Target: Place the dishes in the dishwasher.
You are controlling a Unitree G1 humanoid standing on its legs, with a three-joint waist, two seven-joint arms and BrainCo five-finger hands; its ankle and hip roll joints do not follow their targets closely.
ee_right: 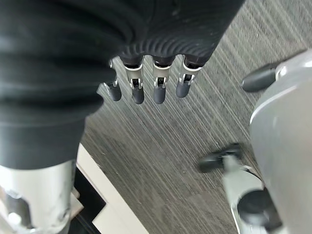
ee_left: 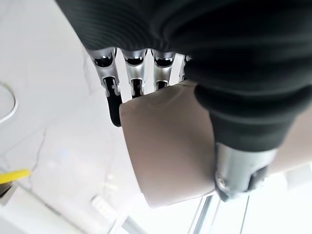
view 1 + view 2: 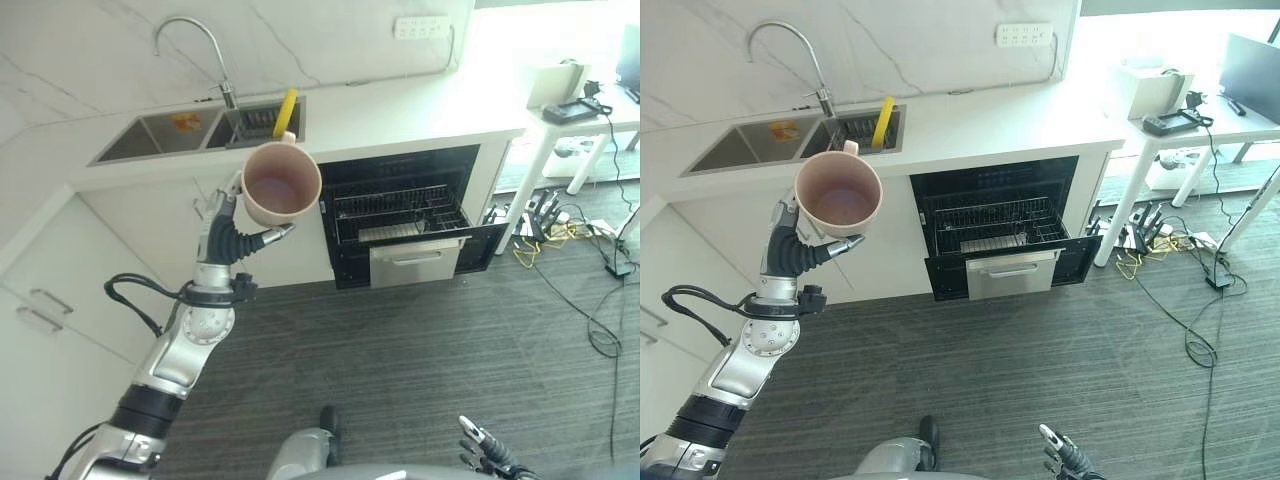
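Left hand [image 3: 226,232] clamped on pink mug [image 3: 281,184]; we should carry it level to the open dishwasher's rack [image 3: 398,208]; right hand [image 1: 146,83] hangs relaxed.

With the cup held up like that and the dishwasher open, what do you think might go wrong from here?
1. The left hand grips the pink cup by its side, tilted with its mouth facing the camera; it may slip out during the swing.
2. The cup is still left of the dishwasher, so it could clip the counter edge on the way.
3. The rack sits low inside the opening; a release from too high could tip the cup.
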